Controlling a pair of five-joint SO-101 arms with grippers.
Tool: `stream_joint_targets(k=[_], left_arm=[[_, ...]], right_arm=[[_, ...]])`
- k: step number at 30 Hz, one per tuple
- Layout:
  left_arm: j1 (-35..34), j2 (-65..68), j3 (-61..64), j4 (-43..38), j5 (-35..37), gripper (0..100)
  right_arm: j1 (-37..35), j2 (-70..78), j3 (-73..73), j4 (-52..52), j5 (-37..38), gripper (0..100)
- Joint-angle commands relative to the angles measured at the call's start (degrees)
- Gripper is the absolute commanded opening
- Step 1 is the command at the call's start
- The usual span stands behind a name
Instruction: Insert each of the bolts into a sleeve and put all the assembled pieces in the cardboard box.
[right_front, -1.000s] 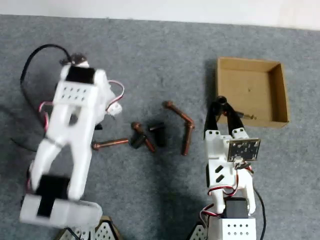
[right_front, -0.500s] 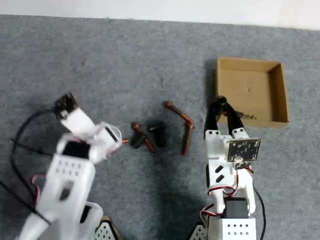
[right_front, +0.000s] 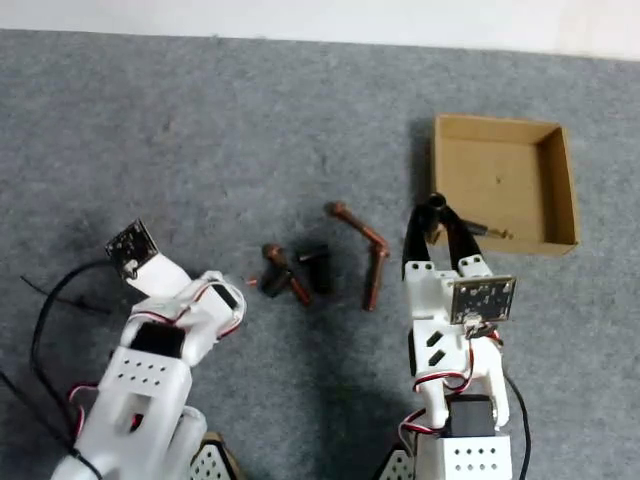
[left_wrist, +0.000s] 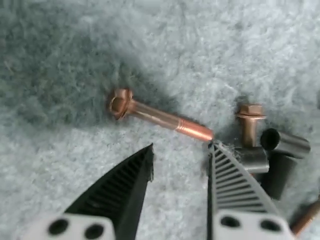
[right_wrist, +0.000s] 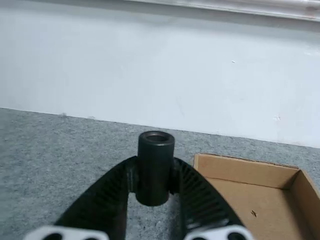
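A copper bolt (left_wrist: 160, 118) lies flat on the grey carpet, just ahead of my open left gripper (left_wrist: 180, 149), whose fingers hover apart over it. My right gripper (right_wrist: 154, 182) is shut on a black sleeve (right_wrist: 155, 167) held upright, beside the near left corner of the cardboard box (right_front: 548, 242). In the high view this gripper (right_front: 437, 216) stands raised at the centre right. Two more copper bolts (right_front: 357, 227) (right_front: 375, 276) lie in an angle at mid-table. Beside them lie three black sleeves (right_front: 315, 266) and another bolt (right_front: 287, 276).
The box (right_wrist: 235, 171) holds one piece that I can see. Black cables (right_front: 45, 300) trail by the left arm's base. A white wall runs along the carpet's far edge.
The left arm has swung back from its stretch over the table's left side and now hangs low over the single bolt. The right arm has barely shifted.
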Motion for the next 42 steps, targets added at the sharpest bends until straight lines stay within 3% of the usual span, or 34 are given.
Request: stream_joint_targets(k=[1,13,21,42], left_arm=[[0.92,6.02,-5.67,-0.97,2.20,17],[0.57,26.42,-15.69,-0.97,4.84,17],[-6.99,27.82,-17.01,-5.63,4.66,17],[-4.53,27.91,-12.44,-7.03,4.66,17]], right_arm=[[-0.57,-1.10,6.99,0.04,0.44,0.6],[-0.57,-1.10,6.99,0.04,0.44,0.6],[-0.57,-1.10,6.99,0.04,0.44,0.6],[-0.57,-1.10,6.99,0.04,0.44,0.6]])
